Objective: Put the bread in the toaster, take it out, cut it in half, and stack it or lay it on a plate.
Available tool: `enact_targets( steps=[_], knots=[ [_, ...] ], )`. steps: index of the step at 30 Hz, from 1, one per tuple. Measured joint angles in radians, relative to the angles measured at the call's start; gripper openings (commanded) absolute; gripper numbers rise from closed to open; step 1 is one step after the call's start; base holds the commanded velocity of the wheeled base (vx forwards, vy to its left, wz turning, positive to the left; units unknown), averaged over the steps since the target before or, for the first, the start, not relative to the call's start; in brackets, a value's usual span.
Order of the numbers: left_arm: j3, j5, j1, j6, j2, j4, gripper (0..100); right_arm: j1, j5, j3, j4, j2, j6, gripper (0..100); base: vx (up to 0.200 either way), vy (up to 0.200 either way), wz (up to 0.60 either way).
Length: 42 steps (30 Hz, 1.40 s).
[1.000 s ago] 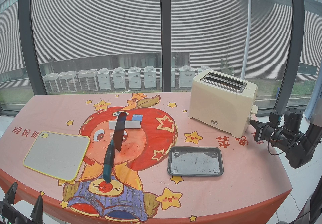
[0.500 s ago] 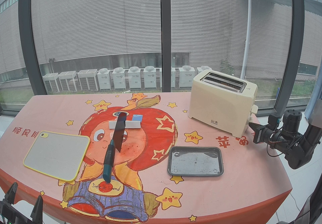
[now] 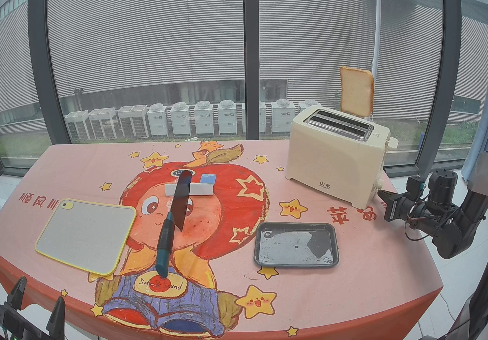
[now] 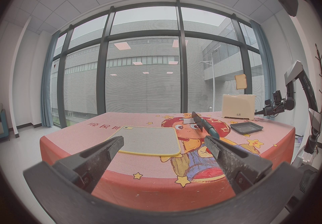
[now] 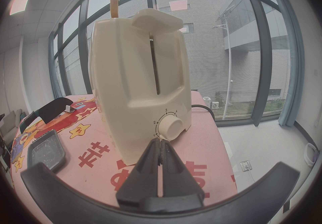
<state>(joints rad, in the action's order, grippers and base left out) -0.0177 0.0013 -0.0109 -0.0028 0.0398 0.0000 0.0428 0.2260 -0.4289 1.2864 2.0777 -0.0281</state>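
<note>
Plainly, upper right, the tan square bread slice [image 3: 357, 91] hung above the cream plastic toaster [image 3: 335, 153]; falling, it could have missed the slots and tumbled off, your right gripper [image 5: 160, 144] pinched together, empty.

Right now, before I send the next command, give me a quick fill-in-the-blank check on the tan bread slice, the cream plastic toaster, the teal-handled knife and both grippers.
1. The tan bread slice is in the air directly ____ the cream plastic toaster.
2. The right gripper, beside the toaster, has its fingers ____.
3. The teal-handled knife rests its black blade on a small block coloured ____.
4. The left gripper has its fingers ____.
Missing words: above; shut; white; open.
</note>
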Motion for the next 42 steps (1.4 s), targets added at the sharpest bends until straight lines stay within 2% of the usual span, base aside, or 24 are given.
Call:
enact_targets(
  steps=[28, 37, 42],
  knots=[
    [0.0, 0.0, 0.0, 0.0, 0.0, 0.0, 100, 0.005, 0.0, 0.007, 0.002, -0.002, 0.003, 0, 0.0, 0.0, 0.0],
    [0.0, 0.0, 0.0, 0.0, 0.0, 0.0, 100, 0.028, -0.014, 0.037, 0.001, -0.063, 0.004, 0, 0.0, 0.0, 0.0],
    [0.0, 0.0, 0.0, 0.0, 0.0, 0.0, 100, 0.055, -0.043, 0.061, -0.009, -0.136, 0.004, 0, 0.0, 0.0, 0.0]
  ],
)
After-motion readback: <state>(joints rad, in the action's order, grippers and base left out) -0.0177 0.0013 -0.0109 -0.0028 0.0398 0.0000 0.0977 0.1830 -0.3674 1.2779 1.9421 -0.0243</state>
